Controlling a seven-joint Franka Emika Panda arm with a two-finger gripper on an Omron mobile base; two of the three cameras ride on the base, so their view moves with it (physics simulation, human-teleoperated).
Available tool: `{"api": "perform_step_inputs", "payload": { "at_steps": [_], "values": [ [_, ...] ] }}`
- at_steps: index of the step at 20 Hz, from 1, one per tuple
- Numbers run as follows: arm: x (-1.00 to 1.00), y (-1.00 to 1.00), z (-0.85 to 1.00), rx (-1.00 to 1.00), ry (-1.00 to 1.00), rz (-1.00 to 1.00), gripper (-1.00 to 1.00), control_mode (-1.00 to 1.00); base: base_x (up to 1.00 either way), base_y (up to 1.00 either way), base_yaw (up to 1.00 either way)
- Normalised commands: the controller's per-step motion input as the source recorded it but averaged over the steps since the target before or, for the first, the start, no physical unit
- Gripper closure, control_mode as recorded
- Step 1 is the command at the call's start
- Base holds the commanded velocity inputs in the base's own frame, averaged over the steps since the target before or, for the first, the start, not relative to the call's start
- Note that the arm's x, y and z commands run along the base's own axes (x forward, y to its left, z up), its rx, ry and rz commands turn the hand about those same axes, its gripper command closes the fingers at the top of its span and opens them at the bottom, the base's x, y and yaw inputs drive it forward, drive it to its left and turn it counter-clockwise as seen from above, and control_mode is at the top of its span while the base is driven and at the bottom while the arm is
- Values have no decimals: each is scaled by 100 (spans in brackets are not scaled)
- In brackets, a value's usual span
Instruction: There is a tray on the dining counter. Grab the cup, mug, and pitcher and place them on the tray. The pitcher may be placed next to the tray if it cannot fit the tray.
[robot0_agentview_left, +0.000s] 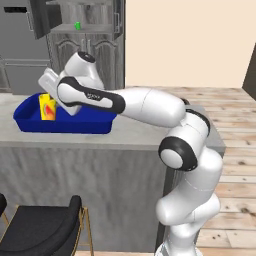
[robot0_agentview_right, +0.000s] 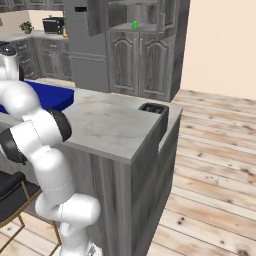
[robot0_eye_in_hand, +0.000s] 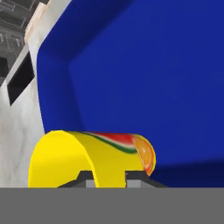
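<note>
The arm reached left over the counter (robot0_agentview_left: 135, 132); fingers (robot0_eye_in_hand: 89, 180) pinched the cup (robot0_agentview_left: 47, 107) wall inside the tray (robot0_agentview_left: 30, 120).

I'm looking at a home kitchen, a rendered one. Behind the dining counter (robot0_agentview_right: 112, 125) stand dark grey cabinets with arched doors (robot0_agentview_right: 140, 62) and a tall grey fridge (robot0_agentview_right: 85, 45). Left of the fridge, a microwave (robot0_agentview_right: 52, 25) sits on a worktop. Pale wood flooring (robot0_agentview_right: 210, 165) runs right of the counter.

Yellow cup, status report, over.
Claw shut on yellow cup, fingers pinching its rim. Cup low inside the blue tray on the dining counter. Green mug up in the open cabinet. Nothing in the way.
</note>
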Motion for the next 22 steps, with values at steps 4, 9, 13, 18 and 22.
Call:
{"api": "perform_step_inputs", "payload": {
  "at_steps": [4, 9, 13, 18, 22],
  "values": [
    [0, 8, -21, 0, 0, 2, 100, -100, 0, 0, 0],
    [0, 6, -17, 0, 0, 1, 100, -100, 0, 0, 0],
    [0, 6, -13, 0, 0, 0, 100, -100, 0, 0, 0],
    [0, 9, -12, 0, 0, 0, 100, -100, 0, 0, 0],
    [3, 12, -7, 0, 0, 0, 100, -100, 0, 0, 0]
  ]
}}
